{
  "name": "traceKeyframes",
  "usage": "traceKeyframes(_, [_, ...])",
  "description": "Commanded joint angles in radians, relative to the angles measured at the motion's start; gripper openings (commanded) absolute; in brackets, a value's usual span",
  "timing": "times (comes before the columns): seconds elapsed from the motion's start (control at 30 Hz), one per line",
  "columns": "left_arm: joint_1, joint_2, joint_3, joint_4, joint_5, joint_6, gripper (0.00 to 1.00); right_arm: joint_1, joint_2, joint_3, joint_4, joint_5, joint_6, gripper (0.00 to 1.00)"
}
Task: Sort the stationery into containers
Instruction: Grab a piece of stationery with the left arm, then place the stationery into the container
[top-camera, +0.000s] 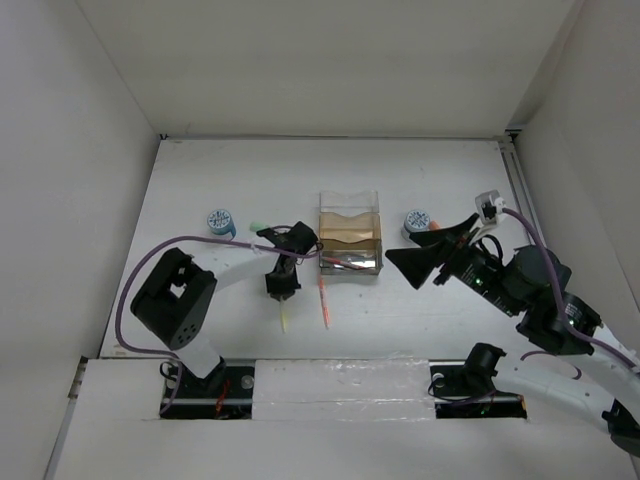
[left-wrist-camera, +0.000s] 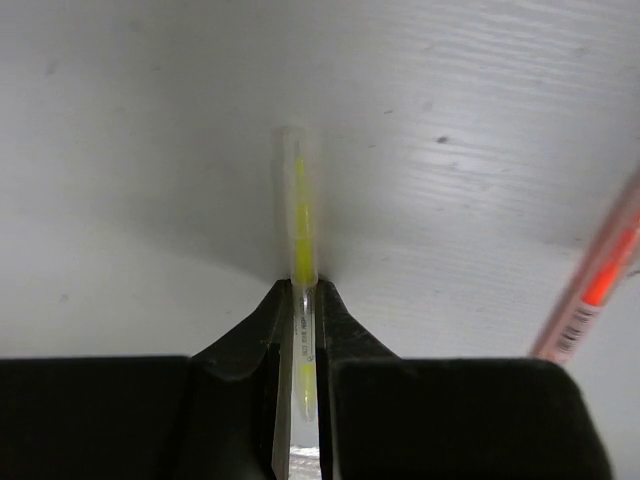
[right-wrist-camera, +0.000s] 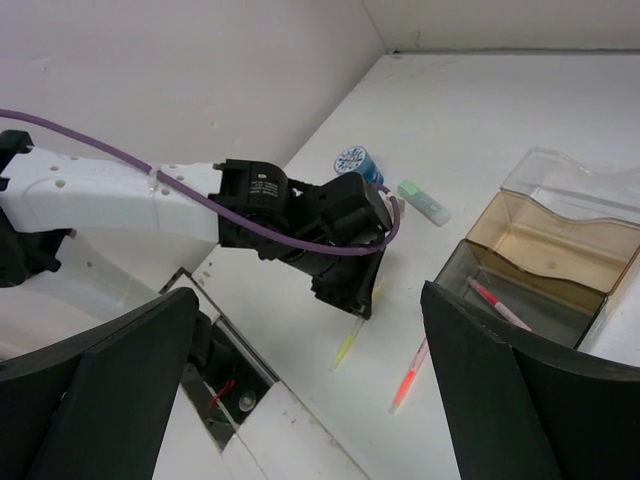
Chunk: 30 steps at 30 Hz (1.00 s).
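1. left jaws, closest in their own wrist view, are clamped together on the thin yellow pen. it runs between the black pads and sticks out ahead, low over the white desk.
2. whether that pen rests on the desk or hangs just off it, i cannot tell.
3. an orange pen lies flat just to the right of the yellow one, roughly parallel and not touching it, just in front of the near wall of the organizer.
4. the clear organizer stands mid-desk. a red pen lies slanted in its near, darker compartment, with a tan compartment behind it.
5. left of the organizer stand a blue patterned roll and, just beside it, a short green marker.
6. right of the organizer is a second roll with a small orange item close against it.
7. right jaws stand wide apart with nothing between them, above the desk to the right of the organizer.
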Motion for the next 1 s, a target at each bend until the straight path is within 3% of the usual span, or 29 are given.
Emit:
traceKeyframes(0.0, [0.009,-0.083,0.063,-0.164,-0.123,-0.043,0.0,0.001,-0.013,0.024,0.031,0.017,-0.012,1.0])
traceKeyframes(0.13, [-0.044,-0.136,0.275,-0.257,-0.283,0.023,0.0,0.001,-0.013,0.024,0.031,0.037,-0.012,1.0])
traceKeyframes(0.2, [-0.061,-0.149,0.349,-0.248,-0.283,0.185,0.0,0.001,-0.022,0.024,0.031,0.059,-0.012,1.0])
traceKeyframes(0.33, [-0.094,-0.112,0.522,-0.238,-0.32,0.348,0.0,0.001,-0.034,0.015,0.04,0.13,0.008,1.0])
traceKeyframes(0.47, [-0.104,-0.059,0.622,-0.206,-0.268,0.399,0.0,0.001,-0.065,0.028,0.027,0.237,0.054,1.0])
traceKeyframes(0.67, [-0.137,-0.058,0.679,-0.045,-0.251,0.543,0.0,0.001,-0.084,0.11,-0.084,0.409,0.066,1.0])
traceKeyframes(0.83, [-0.137,-0.068,0.7,0.104,-0.092,0.735,0.0,0.001,-0.105,0.119,-0.109,0.428,0.066,1.0])
traceKeyframes(0.97, [-0.137,-0.025,0.731,0.104,-0.064,0.813,0.0,0.001,-0.114,0.119,-0.13,0.428,0.066,1.0])
